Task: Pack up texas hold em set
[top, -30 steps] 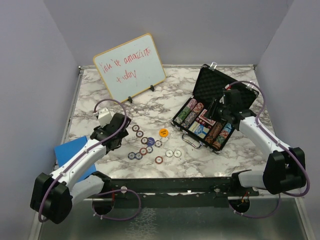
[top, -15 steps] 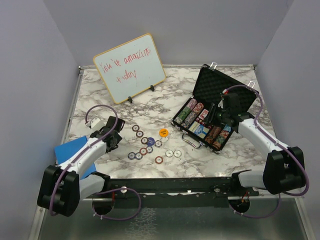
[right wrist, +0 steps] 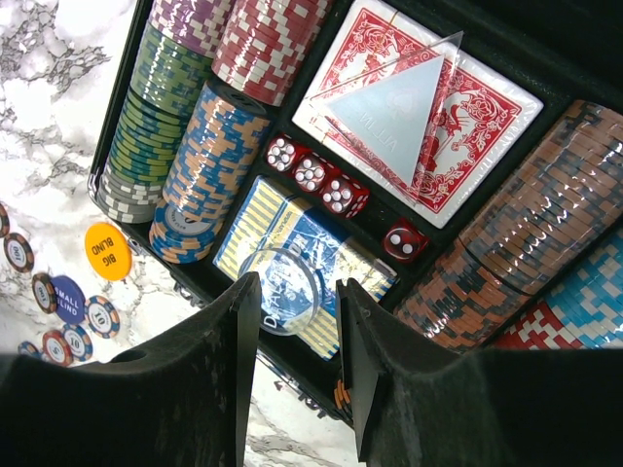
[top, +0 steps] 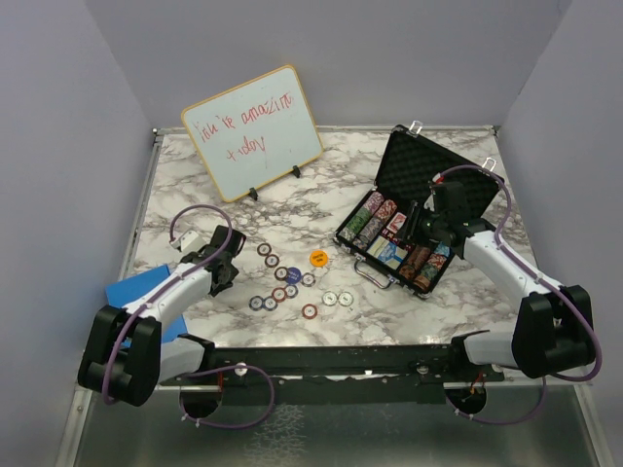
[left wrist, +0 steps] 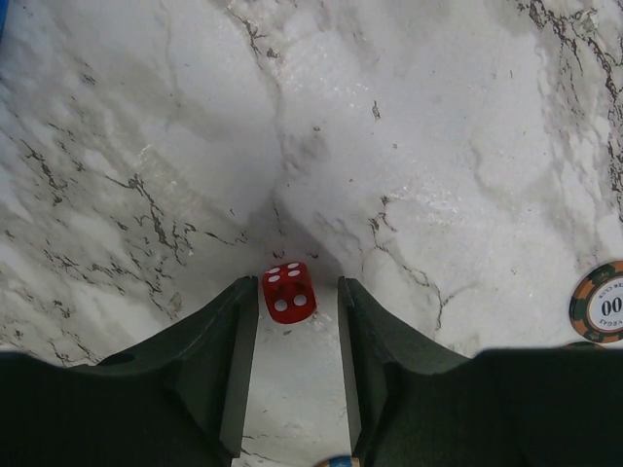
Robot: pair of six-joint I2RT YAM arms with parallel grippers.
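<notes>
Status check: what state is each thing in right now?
Black metal-edged briefcase: open, lid up.
Left gripper: open.
Small red die: on marble table, between left gripper's jaws, ungripped.
Right gripper: open, empty, over briefcase.
Loose multicoloured poker chips: flat on table, unpacked.
Orange-yellow disc: on table, unpacked.

Light was bright, even and diffuse from overhead. A soft shadow lay just beyond the red die; glare streaked the wrapped red card deck.

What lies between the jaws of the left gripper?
A red die lies on the marble table between the jaws of the left gripper; the left wrist view shows it.
</notes>
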